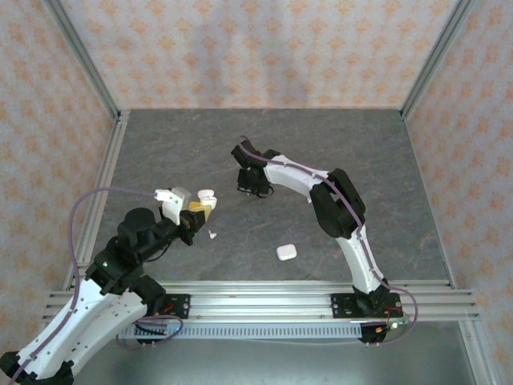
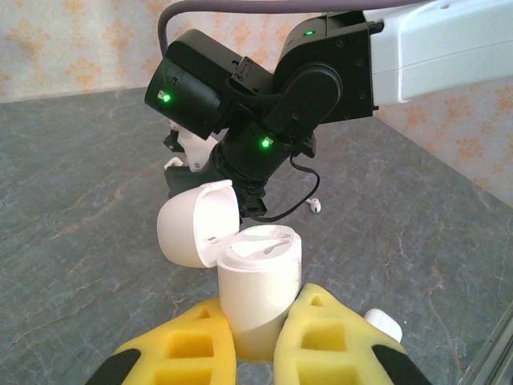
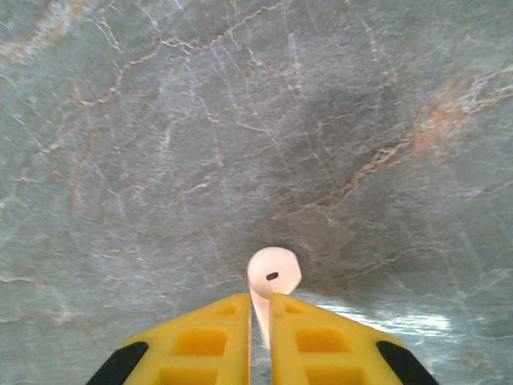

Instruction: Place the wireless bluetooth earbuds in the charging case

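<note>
My left gripper (image 2: 255, 341) (image 1: 200, 209) is shut on the white charging case (image 2: 260, 281) (image 1: 206, 195) and holds it upright above the table. Its lid (image 2: 196, 224) is swung open to the left, and the moulded slots on top show. My right gripper (image 3: 260, 313) (image 1: 251, 186) points down at the grey table, shut on the stem of one white earbud (image 3: 273, 273) whose round head sticks out past the fingertips. Another earbud (image 2: 315, 205) lies on the table beyond the right wrist. One more earbud (image 1: 212, 235) lies just right of my left gripper.
A second white case (image 1: 286, 252), closed, lies on the grey stone table (image 1: 353, 152) between the two arms. The right arm's black wrist (image 2: 240, 120) hangs close behind the open case. Patterned walls and metal rails (image 1: 108, 172) bound the table.
</note>
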